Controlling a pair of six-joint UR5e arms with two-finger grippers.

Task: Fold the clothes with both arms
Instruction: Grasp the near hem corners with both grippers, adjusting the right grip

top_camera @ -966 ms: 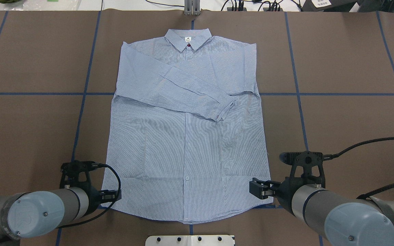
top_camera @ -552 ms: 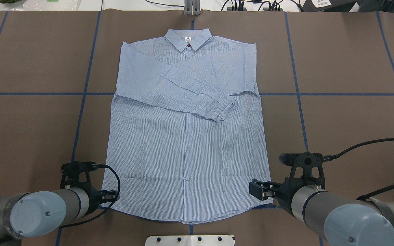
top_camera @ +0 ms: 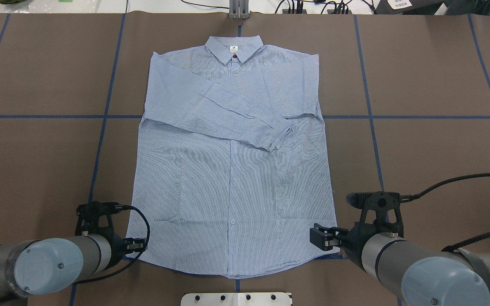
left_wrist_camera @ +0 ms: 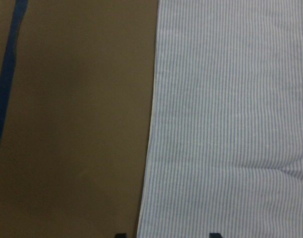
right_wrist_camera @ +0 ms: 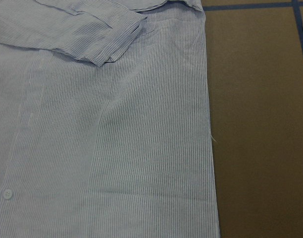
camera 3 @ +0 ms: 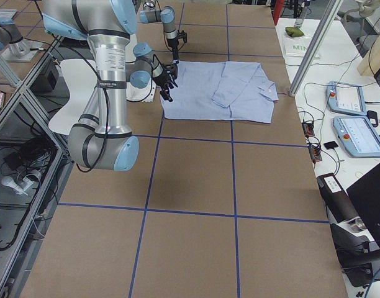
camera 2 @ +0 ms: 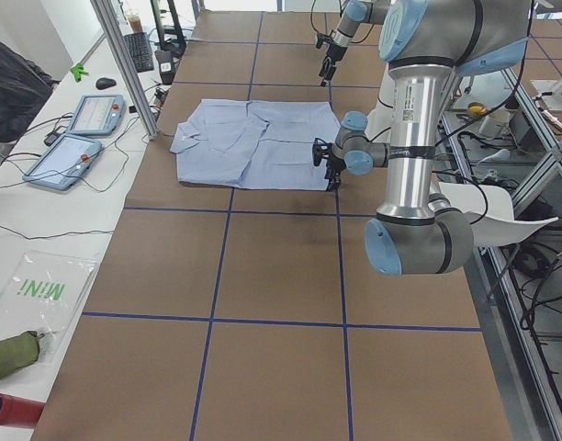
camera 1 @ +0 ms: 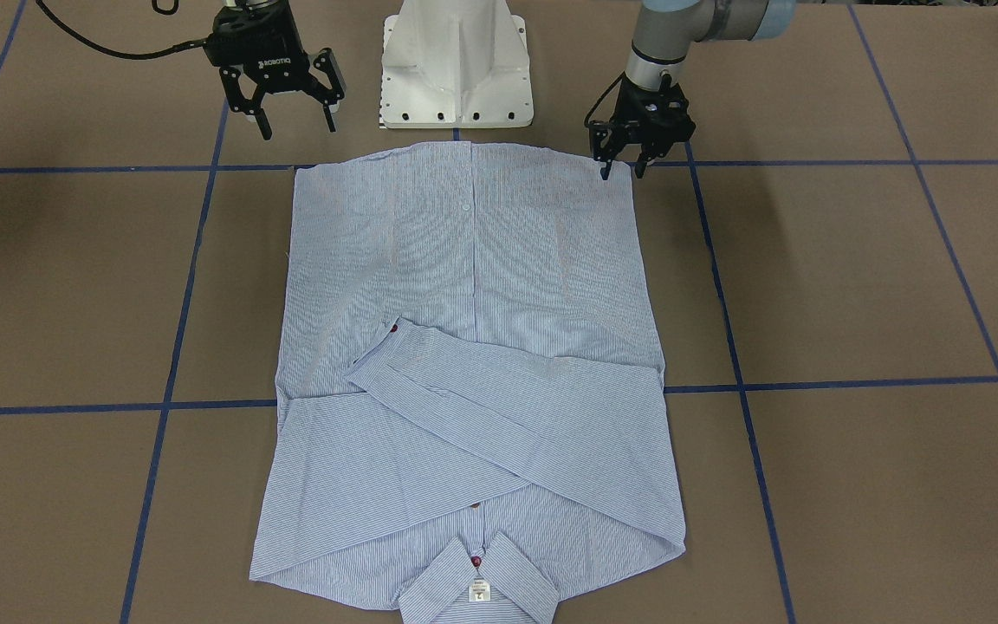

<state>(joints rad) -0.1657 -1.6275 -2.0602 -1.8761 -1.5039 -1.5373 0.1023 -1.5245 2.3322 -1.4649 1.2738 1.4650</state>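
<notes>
In the front-facing view the shirt [camera 1: 473,286] lay flat and front-up on the brown desk [camera 1: 854,286], hem toward the white pedestal [camera 1: 456,61], collar [camera 1: 477,576] at the far end, one sleeve [camera 1: 508,407] folded slantwise across the chest. The left end effector [camera 1: 621,171] hung over one hem corner, its fingers a little apart and holding nothing. The right end effector [camera 1: 298,128] stood just off the other hem corner, spread wide and empty. From overhead, both end effectors sat at the two near corners of the hem, one on each side. In the two side views the shirt lay between both arms, too small to judge any grip. The left wrist view showed the shirt's side edge running between two dark fingertips [left_wrist_camera: 121,235], cloth on one side and bare desk on the other. The right wrist view showed the folded cuff [right_wrist_camera: 112,39], a white button [right_wrist_camera: 7,193] and the shirt's side edge against the desk.
</notes>
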